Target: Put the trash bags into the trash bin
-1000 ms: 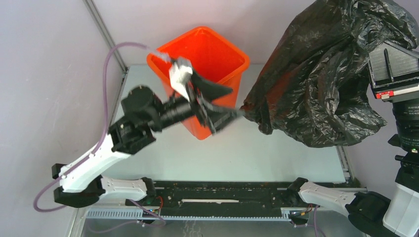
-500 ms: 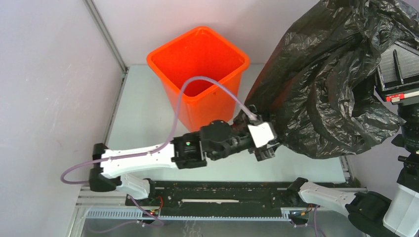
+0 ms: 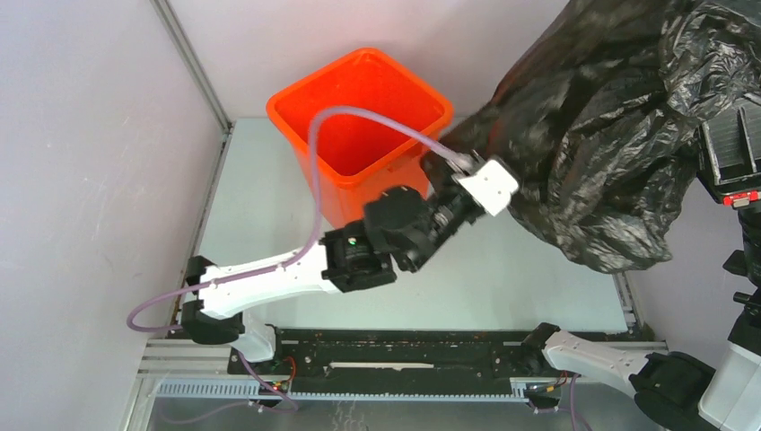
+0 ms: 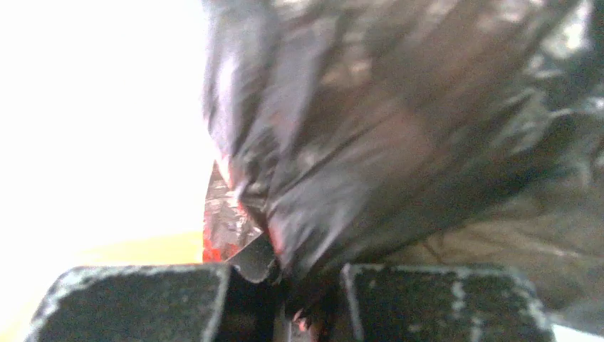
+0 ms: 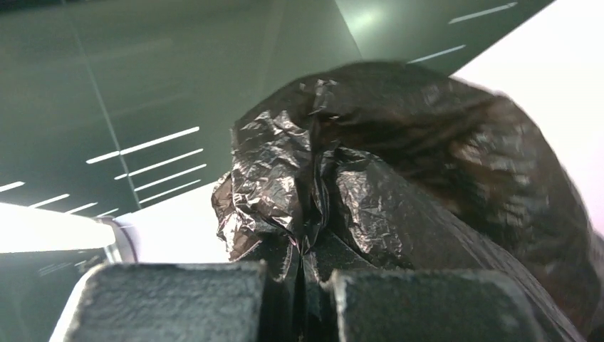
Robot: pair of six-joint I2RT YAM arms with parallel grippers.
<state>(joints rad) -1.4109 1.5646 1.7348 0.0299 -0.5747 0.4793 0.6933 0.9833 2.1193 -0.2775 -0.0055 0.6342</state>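
Observation:
The black crinkly trash bag [image 3: 610, 135] hangs in the air at the upper right, its lower left corner close to the right rim of the orange trash bin [image 3: 359, 117]. My left gripper [image 3: 480, 175] is at that corner, and in the left wrist view it [image 4: 306, 299] is shut on a fold of the bag [image 4: 370, 142]. A sliver of orange [image 4: 164, 249] shows at the left there. My right gripper [image 5: 306, 285] is shut on a bunched part of the bag [image 5: 399, 164]. The bag hides that gripper's fingertips in the top view.
The bin stands at the back of the white table [image 3: 502, 287], near the left wall post [image 3: 193, 67]. The left arm's purple cable [image 3: 314, 153] arcs over the bin's mouth. The right arm's body [image 3: 731, 153] rises along the right edge.
My left arm swung from in front of the bin over to the bag, closed on its lower corner, and is drawing it up toward the bin's rim. The bag has lifted slightly.

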